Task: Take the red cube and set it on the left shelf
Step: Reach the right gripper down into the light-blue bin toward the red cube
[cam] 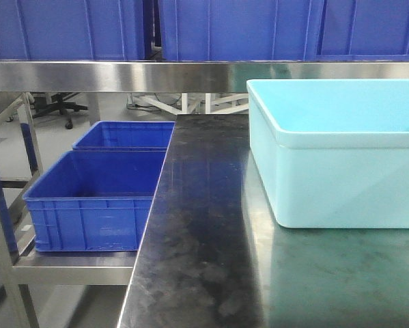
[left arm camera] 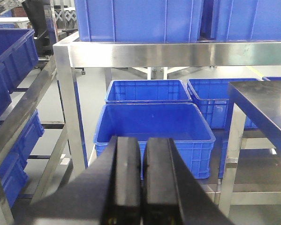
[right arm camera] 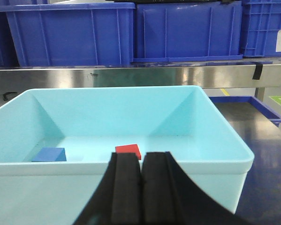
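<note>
The right pincer [right arm camera: 141,164] filled the bottom centre of its wrist view: two flat, matte black pads, foam-like in texture, pressed together with nothing between them. Just above its tips and a little to the left in the frame lay the red cube [right arm camera: 128,150], resting on the floor of a pale cyan bin [right arm camera: 46,168]. The bin's near rim ran between cube and pincer, so the two were apart. The cube showed mostly its flat top face, with crisp edges. Further left on the same floor sat a blue block [right arm camera: 49,154] of similar shape, well apart from the red one.

The bin was smooth, glossy plastic – rectangular, with rounded corners, sloping inner walls and a thick rolled lip. Behind it ran a brushed steel rail [right arm camera: 131,76], and above that stood ribbed dark blue crates [right arm camera: 70,35].

The left pincer [left arm camera: 143,150] sat at the bottom centre of its own view, its black pads likewise together and gripping nothing. Beyond it was a deep blue crate [left arm camera: 196,154] with ribbed plastic walls, framed by square steel posts.

In the front view the cyan bin [cam: 341,178] stood at the right on a dark, scuffed, faintly reflective tabletop [cam: 204,232]. At the left of the frame, lower down, a steel shelf [cam: 74,266] carried two blue crates [cam: 95,219], one behind the other – neither pincer appeared in this view.
</note>
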Controlling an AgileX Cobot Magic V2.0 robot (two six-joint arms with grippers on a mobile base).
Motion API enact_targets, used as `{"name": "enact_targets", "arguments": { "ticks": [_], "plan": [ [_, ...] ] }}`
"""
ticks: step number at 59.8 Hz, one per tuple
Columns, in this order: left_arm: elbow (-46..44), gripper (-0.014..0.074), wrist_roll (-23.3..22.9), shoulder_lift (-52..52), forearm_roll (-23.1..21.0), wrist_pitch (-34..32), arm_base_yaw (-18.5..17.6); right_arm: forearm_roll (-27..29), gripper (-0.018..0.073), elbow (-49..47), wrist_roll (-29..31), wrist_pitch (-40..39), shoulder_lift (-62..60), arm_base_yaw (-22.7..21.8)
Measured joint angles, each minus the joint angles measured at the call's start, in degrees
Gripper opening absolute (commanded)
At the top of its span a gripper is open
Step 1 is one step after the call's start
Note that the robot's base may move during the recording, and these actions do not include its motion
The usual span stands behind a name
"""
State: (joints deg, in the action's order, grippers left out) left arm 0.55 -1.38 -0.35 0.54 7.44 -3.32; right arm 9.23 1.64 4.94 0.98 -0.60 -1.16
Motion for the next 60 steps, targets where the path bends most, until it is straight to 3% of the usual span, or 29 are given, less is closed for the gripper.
{"name": "enact_targets", "arguments": {
  "ticks": [60],
  "plan": [
    [0.0,0.0102,0.0,0.0,0.0,0.0,0.0,0.0,0.0046,0.0,0.0,0.0,0.0,0.0]
  ]
}}
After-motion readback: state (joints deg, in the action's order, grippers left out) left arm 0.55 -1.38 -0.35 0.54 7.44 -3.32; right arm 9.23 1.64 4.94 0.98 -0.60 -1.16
